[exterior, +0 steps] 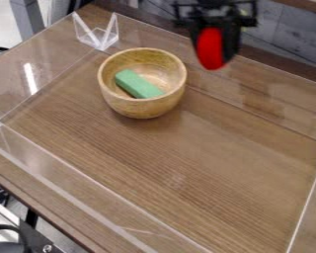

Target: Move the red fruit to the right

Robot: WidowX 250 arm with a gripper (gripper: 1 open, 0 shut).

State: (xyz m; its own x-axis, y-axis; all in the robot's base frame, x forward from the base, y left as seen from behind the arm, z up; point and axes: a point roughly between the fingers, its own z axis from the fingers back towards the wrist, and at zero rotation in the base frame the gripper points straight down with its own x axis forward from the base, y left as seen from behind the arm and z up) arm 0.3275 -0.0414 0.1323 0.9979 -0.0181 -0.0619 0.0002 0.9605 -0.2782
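The red fruit point(212, 46) hangs in the air at the upper right, above the wooden table point(188, 168) and to the right of the wooden bowl point(142, 83). My gripper point(215, 22) is shut on the fruit's top, and only its dark lower part shows at the frame's upper edge. The fruit is clear of the bowl and not touching the table.
A flat green piece point(138, 85) lies inside the bowl. Clear plastic walls point(95, 33) ring the table on all sides. Bare wood stretches across the middle, the front and the right of the table.
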